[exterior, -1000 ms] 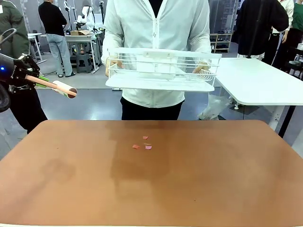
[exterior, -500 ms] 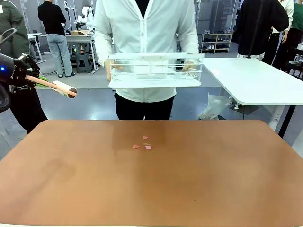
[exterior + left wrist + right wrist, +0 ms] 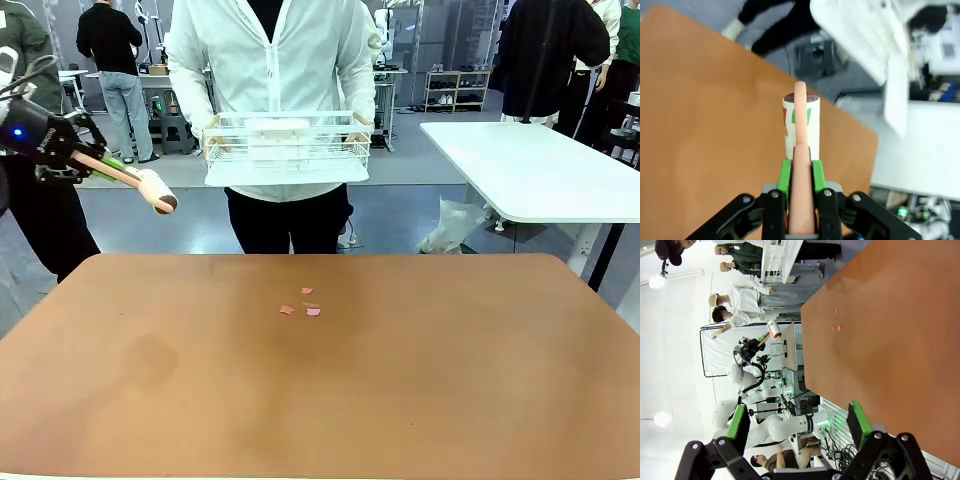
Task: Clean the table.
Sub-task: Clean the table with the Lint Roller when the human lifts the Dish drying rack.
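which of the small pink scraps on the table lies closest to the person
The lone scrap at the cluster's far end; the other scraps lie side by side, nearer the robot's edge of the table.

The table (image 3: 450, 380) runs off the front view's lower and side edges. The pinkish scraps (image 3: 302, 308) on it are too small for me to identify. In my left wrist view the white rack (image 3: 865, 30) is blurred and cut by the top edge.
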{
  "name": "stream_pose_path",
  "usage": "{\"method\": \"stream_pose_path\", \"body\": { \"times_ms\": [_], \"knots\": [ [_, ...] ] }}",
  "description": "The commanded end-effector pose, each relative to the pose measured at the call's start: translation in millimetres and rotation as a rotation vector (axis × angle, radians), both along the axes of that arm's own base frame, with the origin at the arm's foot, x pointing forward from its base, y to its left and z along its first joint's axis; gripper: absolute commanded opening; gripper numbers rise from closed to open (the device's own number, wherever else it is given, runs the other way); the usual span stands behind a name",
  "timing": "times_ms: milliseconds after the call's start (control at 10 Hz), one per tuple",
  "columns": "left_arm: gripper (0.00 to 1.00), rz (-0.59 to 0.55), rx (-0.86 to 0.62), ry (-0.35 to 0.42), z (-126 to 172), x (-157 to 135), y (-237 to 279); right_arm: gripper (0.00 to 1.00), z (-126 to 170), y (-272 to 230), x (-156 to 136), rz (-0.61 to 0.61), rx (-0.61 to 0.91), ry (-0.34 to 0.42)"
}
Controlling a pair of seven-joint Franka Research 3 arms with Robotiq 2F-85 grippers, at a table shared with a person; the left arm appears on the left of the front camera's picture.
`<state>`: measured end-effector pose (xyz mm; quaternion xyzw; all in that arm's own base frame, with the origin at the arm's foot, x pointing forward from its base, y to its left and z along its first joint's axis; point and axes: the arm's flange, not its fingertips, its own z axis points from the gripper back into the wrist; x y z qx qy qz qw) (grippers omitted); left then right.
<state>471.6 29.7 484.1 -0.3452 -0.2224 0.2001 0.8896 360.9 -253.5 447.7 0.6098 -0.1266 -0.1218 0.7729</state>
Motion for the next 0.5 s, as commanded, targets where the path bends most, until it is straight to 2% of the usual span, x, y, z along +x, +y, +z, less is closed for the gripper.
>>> {"method": "stream_pose_path", "body": {
  "times_ms": [0, 300, 400],
  "knots": [
    [0.21, -0.24, 0.078, 0.056, -12.7, 34.3, -2.9, 1.0, 2.0, -0.9, -2.1, 0.001, 0.0, -0.003],
    [0.21, -0.433, 0.138, 0.147, -45.9, 53.2, -11.0, 1.0, 2.0, -0.9, -2.1, 0.001, 0.0, -0.003],
    [0.21, -0.427, 0.13, 0.164, -56.2, 55.6, -11.4, 1.0, 2.0, -0.9, -2.1, 0.001, 0.0, -0.003]
  ]
}}
